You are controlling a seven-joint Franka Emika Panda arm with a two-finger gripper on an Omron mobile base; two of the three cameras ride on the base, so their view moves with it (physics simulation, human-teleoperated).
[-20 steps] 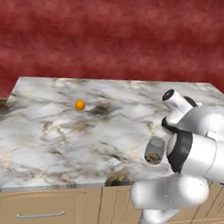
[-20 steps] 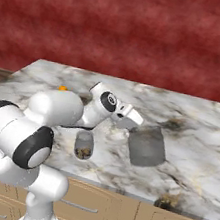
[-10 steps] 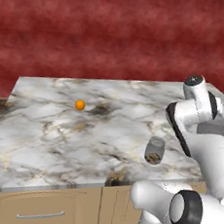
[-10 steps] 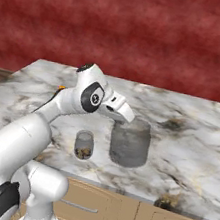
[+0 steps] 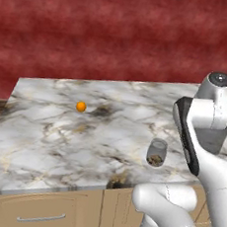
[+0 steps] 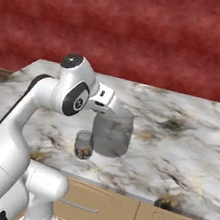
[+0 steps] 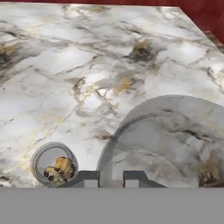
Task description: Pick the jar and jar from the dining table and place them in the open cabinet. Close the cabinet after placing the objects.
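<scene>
The gripper (image 7: 111, 176) is clamping the rim of the large jar (image 6: 111, 131), a wide clear glass one, with its fingers close together on the glass wall. In the right base view this large jar is hanging from the gripper above the counter (image 6: 187, 145), and I cannot tell if its bottom is touching the marble. The small jar (image 6: 83, 145) is standing upright on the counter just beside the large one, near the front edge, with brown and yellow pieces inside. A small orange ball (image 5: 81, 106) is lying well apart on the marble.
</scene>
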